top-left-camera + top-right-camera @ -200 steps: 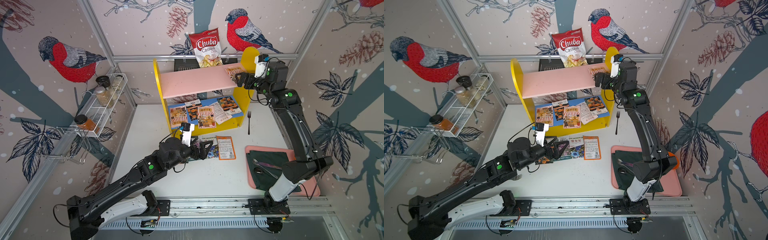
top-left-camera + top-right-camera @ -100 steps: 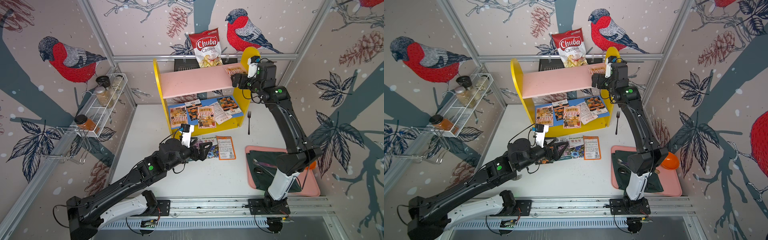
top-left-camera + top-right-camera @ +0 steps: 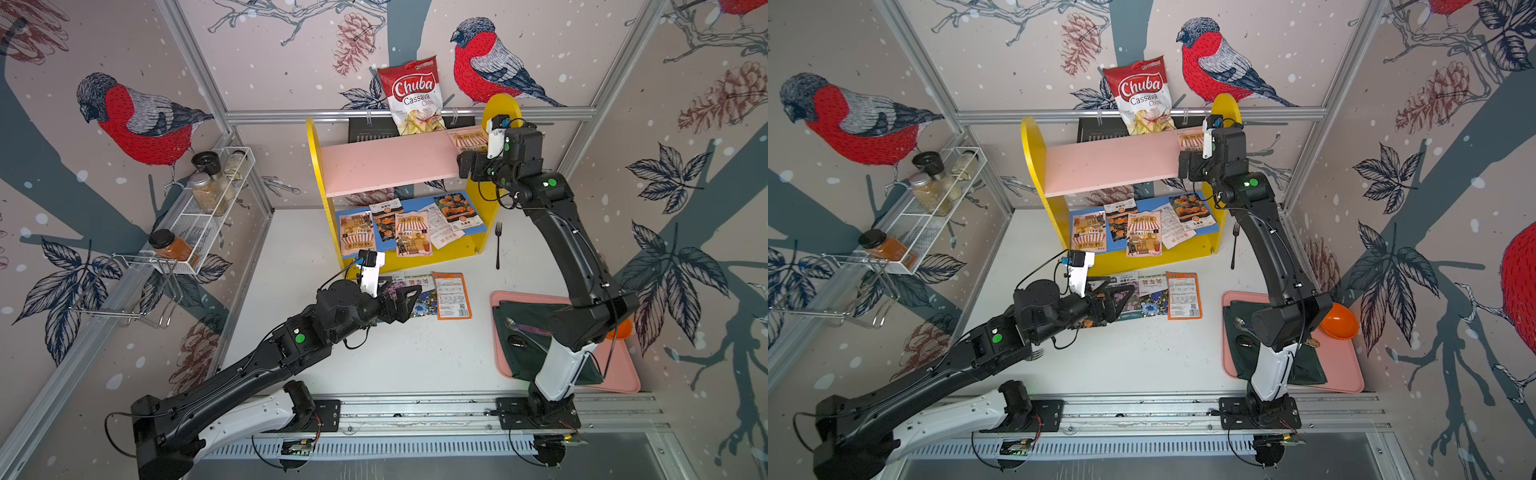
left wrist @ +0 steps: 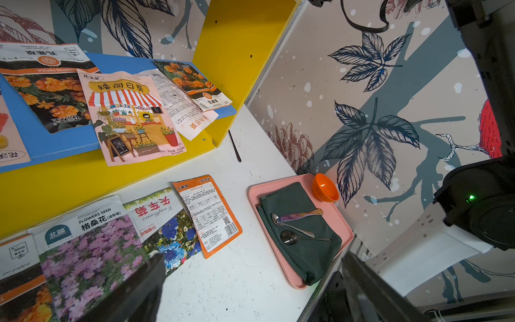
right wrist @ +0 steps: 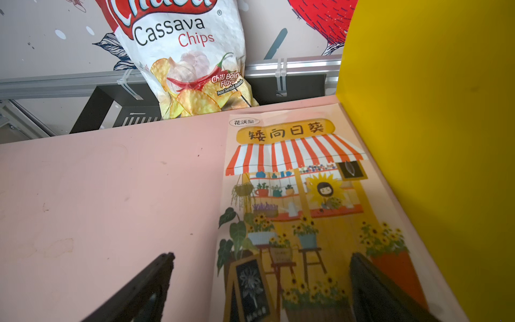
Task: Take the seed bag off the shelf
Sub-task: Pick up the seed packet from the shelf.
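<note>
Our right gripper (image 5: pixel 262 259) hangs with its jaws wide apart. The seed bag (image 5: pixel 292 181) lies flat just ahead of and beneath its fingertips, on the pink upper board (image 5: pixel 111 195) of the shelf (image 3: pixel 415 259), with one long edge against the yellow side panel (image 5: pixel 418 111) just outside one finger. We judge the packet light, thin, floppy and slick, with no raised lip to pinch. We would take its nearest edge, dragging it past the board's front so a finger slips under. Our left gripper (image 3: pixel 405 299), likewise spread, sits well above loose packets (image 4: pixel 92 251).
</note>
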You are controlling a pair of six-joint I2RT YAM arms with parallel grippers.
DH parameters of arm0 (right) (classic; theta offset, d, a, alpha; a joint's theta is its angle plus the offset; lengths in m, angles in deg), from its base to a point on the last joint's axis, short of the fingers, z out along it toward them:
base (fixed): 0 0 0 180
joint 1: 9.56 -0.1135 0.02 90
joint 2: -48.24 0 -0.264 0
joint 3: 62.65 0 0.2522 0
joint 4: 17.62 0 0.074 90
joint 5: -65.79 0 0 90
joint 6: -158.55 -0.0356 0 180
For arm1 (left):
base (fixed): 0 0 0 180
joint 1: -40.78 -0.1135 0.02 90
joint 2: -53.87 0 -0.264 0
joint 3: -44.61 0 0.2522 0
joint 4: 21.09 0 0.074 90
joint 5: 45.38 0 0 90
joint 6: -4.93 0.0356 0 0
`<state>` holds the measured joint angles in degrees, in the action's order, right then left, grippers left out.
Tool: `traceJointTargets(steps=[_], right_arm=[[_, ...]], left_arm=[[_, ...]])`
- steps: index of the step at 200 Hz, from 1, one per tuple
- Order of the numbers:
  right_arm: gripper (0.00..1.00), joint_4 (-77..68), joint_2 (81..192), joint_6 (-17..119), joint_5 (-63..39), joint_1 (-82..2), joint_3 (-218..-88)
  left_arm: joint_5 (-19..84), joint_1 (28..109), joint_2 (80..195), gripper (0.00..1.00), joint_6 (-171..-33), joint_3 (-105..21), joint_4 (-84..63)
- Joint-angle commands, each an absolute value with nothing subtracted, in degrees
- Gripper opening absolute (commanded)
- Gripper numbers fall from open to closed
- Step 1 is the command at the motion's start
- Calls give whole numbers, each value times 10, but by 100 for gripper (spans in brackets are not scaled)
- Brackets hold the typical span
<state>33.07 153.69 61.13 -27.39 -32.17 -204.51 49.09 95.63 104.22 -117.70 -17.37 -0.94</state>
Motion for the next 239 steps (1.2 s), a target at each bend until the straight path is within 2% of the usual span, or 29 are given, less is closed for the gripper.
traceJointTargets(steps=[1, 143, 239], right_arm=[[100, 359, 1532, 616, -274, -332, -2042], [99, 362, 1454, 578, -316, -415, -1975], [99, 348, 1447, 574, -331, -426, -2015]], left_arm=[[492, 955, 1040, 98, -1176, -172, -27], [496, 955, 1026, 98, -1187, -158, -34], [501, 955, 1022, 98, -1187, -155, -33]])
